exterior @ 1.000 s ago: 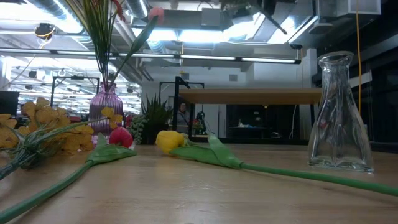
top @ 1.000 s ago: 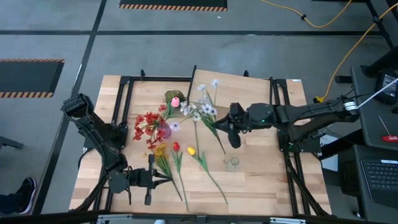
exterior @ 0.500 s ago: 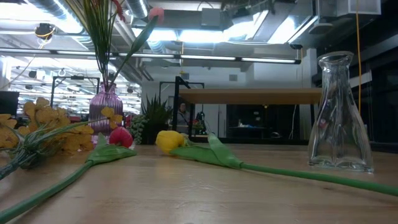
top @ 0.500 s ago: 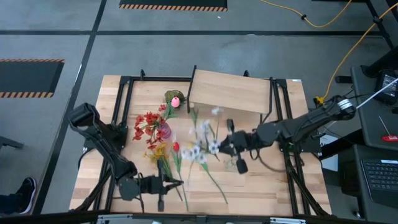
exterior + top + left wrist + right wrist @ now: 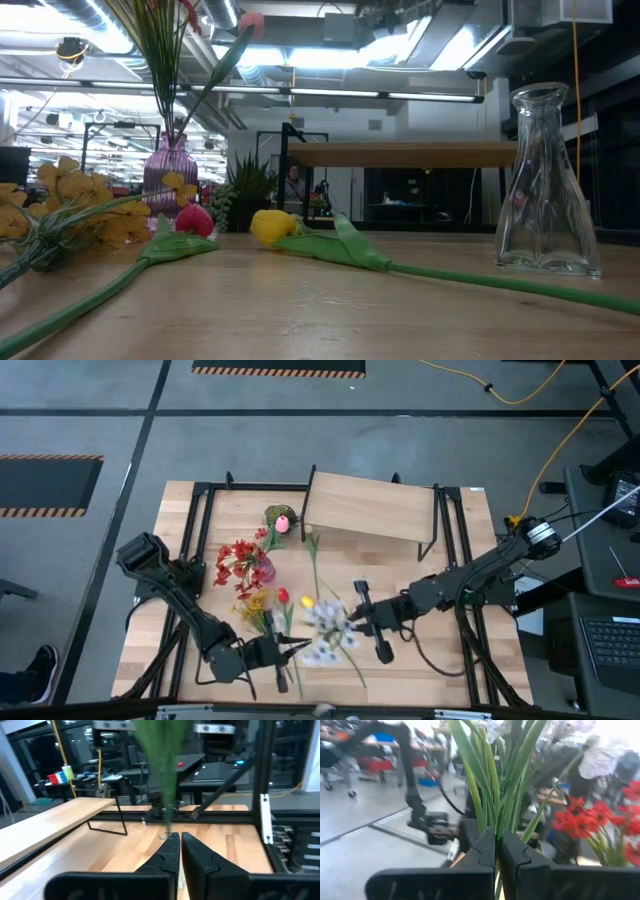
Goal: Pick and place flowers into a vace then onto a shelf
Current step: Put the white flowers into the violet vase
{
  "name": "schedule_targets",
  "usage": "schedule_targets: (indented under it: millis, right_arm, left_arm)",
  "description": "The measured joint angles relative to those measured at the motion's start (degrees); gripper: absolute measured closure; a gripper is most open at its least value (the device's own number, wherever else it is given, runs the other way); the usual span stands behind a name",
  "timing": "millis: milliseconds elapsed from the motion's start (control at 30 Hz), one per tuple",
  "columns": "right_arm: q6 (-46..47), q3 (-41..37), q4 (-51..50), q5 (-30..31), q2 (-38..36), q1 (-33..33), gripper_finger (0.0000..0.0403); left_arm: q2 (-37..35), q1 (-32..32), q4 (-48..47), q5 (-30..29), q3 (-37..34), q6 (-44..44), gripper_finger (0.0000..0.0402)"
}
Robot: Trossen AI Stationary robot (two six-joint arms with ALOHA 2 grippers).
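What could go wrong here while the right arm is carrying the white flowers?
1. The right gripper pinches only the thin stems of the white flowers; they could slip.
2. The swinging bunch could topple the clear vase.
3. The left gripper, beside the table stems, is close enough to collide.

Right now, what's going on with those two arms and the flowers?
Right gripper shut on white blossoms, carried over table centre. Left gripper near front edge, fingers nearly closed but empty. Clear vase empty; shelf bare.
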Motion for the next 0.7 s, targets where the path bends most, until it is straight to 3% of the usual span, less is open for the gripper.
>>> schedule_targets:
  millis: [167, 467, 700]
  right_arm:
    - [0.06, -5.82, 9.45, -1.33, 0.02, 0.01, 0.0401]
    - [-0.12, -8.62, 12.19, -1.59, 0.02, 0.09, 0.0401]
    - [-0.21, -8.64, 13.44, -1.59, 0.04, -1.11, 0.0401]
  left_arm:
    - [0.00, 2.87, 0.74, 1.97, 0.00, 0.01, 0.0344]
    - [0.00, 8.25, 1.18, 10.99, 0.01, -1.46, 0.0246]
    - [-0.02, 11.04, 2.98, 22.34, 0.02, -1.52, 0.0230]
